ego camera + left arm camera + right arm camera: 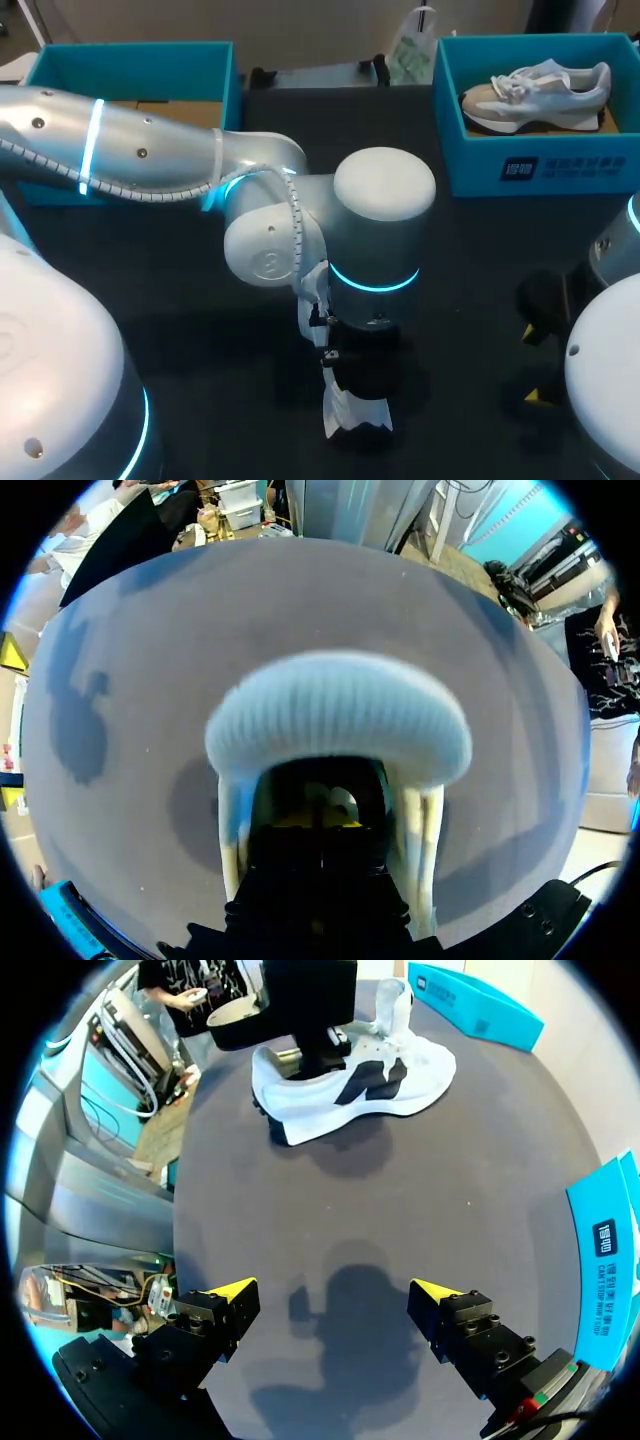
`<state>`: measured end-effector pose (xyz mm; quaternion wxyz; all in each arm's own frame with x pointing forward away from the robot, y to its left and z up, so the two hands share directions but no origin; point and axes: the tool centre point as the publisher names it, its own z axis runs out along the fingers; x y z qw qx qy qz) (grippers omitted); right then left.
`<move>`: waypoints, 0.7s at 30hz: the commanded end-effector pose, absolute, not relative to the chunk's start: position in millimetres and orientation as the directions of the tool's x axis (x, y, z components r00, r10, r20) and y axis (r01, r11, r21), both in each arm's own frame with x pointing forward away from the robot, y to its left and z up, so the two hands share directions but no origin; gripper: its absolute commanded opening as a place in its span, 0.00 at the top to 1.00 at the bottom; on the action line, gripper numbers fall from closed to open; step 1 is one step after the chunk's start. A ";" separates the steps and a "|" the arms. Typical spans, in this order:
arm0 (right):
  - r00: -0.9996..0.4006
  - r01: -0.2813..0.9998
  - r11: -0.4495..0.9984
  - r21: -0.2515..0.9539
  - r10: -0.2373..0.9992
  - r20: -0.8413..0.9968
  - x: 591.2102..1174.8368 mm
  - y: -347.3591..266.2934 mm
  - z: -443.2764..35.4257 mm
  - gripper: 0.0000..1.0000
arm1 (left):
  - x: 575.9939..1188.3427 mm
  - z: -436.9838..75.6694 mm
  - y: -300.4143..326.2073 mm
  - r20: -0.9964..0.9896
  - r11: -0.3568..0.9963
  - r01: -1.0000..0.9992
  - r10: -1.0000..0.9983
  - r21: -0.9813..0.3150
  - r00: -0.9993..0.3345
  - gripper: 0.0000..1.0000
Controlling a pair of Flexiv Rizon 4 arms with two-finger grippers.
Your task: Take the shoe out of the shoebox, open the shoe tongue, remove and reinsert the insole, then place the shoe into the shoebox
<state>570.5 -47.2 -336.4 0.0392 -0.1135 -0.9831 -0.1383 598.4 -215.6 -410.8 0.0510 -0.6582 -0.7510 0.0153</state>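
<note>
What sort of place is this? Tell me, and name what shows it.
Probably a robot test bench: my left arm and right arm over a dark table, teal shoeboxes at its back, a white shoe.

Wide apart, my right gripper hangs over the dark table; ahead, my left arm stands in the white shoe.

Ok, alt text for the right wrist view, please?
A white shoe stands on the dark table, the left gripper down in its opening. Short of it hovers the right gripper, fingers open and empty.
</note>
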 end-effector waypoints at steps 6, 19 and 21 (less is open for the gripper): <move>-0.971 0.234 0.936 0.265 0.213 0.106 568.4 -47.8 -334.9 0.00 | 624.1 -440.8 -205.5 0.042 0.118 0.992 0.992 -0.041 -0.116 1.00; -0.971 0.234 0.936 0.265 0.213 0.106 568.4 -47.8 -334.9 0.00 | 617.0 -390.0 -208.3 -0.070 0.086 0.980 0.993 -0.181 -0.100 1.00; -0.971 0.234 0.936 0.265 0.213 0.106 568.4 -47.8 -334.9 0.00 | 612.1 -382.5 -212.7 -0.083 0.082 0.973 0.991 -0.215 -0.102 1.00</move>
